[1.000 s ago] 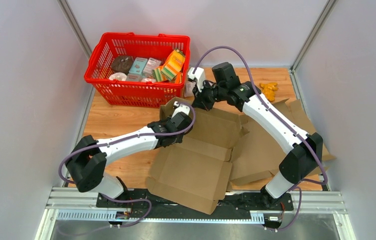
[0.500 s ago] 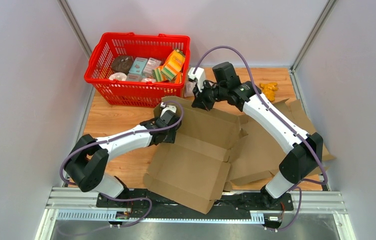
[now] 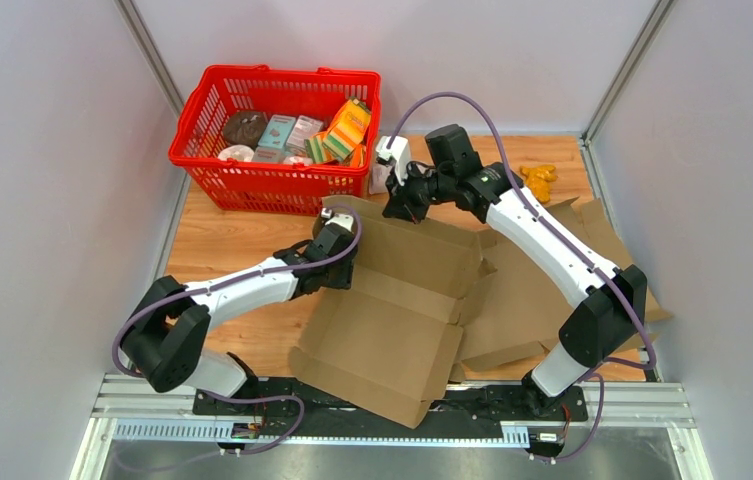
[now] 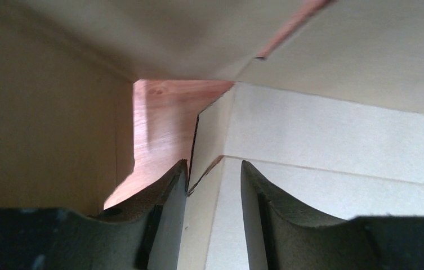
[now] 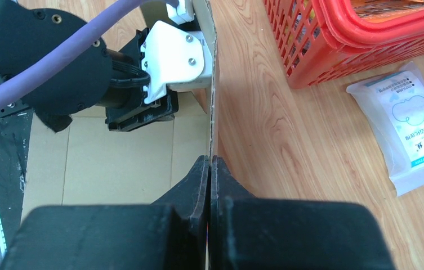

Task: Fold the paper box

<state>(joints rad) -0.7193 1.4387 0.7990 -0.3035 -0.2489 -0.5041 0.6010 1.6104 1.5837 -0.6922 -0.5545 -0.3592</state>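
The brown paper box [image 3: 392, 320] lies opened out on the wooden table, with its far panel standing up. My right gripper [image 3: 395, 208] is shut on the top edge of that panel; in the right wrist view the thin cardboard edge [image 5: 214, 84] runs straight into the closed gripper [image 5: 210, 158]. My left gripper [image 3: 337, 240] is at the left end of the same panel. In the left wrist view it [image 4: 214, 164] is open, with a cardboard flap [image 4: 339, 129] between the fingers and its edge against the left finger [image 4: 167, 208].
A red basket [image 3: 267, 172] of groceries stands at the far left, close behind the box. A white packet [image 5: 412, 135] lies on the table beside it. An orange toy [image 3: 537, 180] sits at the far right. More flat cardboard [image 3: 542, 290] lies under my right arm.
My left gripper has moved down a little at the left end of the far panel. That panel's left side now stands higher. The right gripper has held still.
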